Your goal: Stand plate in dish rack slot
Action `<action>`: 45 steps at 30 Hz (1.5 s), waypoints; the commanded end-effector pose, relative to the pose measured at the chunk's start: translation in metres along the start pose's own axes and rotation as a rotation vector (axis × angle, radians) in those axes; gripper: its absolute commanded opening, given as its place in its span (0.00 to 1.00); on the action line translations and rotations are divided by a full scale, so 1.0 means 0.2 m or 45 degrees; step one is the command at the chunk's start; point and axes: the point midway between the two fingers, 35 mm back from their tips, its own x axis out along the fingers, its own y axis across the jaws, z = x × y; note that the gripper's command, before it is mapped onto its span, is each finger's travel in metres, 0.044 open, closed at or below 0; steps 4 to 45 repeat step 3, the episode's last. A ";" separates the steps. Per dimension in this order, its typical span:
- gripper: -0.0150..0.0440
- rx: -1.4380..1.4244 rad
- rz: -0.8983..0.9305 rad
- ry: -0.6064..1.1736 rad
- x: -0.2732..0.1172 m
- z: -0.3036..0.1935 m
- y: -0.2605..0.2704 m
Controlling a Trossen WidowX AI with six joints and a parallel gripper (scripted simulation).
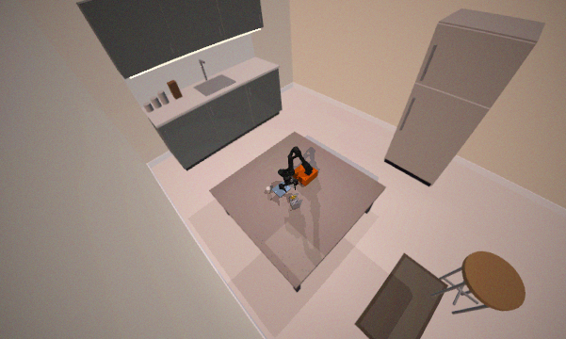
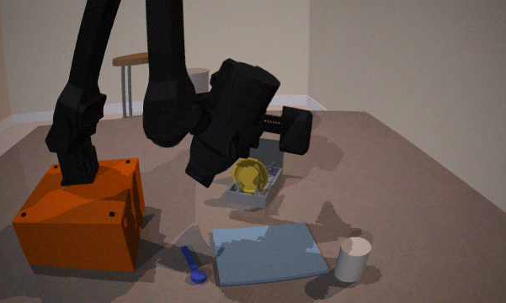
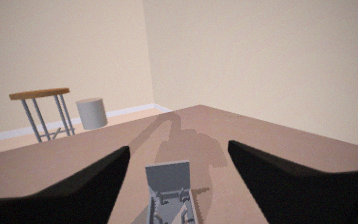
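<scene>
The yellow plate (image 1: 293,197) (image 2: 248,176) stands on edge, about upright, at the near end of the grey dish rack (image 1: 296,204) (image 2: 246,199) (image 3: 167,176). Short rails show at its lower edge in the exterior view; its exact slot and the rails behind it are hidden. My gripper (image 1: 289,185) (image 2: 253,148) (image 3: 180,148) is open and empty, above and back from the plate, not touching it. In the wrist view, the rack's far end and back panel show between and below the fingertips, and the plate is out of view.
A light blue flat board (image 2: 274,257) lies on the near side of the rack. A blue spoon-like tool (image 2: 190,261) lies left of it, and a white cylinder (image 2: 352,261) stands right of it. The arm stands on an orange base (image 1: 306,175) (image 2: 80,240).
</scene>
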 end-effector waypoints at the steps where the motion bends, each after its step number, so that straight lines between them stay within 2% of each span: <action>1: 0.93 0.081 -0.079 0.054 0.02 0.01 -0.09; 3: 0.93 0.143 -0.127 0.093 0.02 0.01 -0.14; 45: 0.93 0.143 -0.127 0.093 0.02 0.01 -0.14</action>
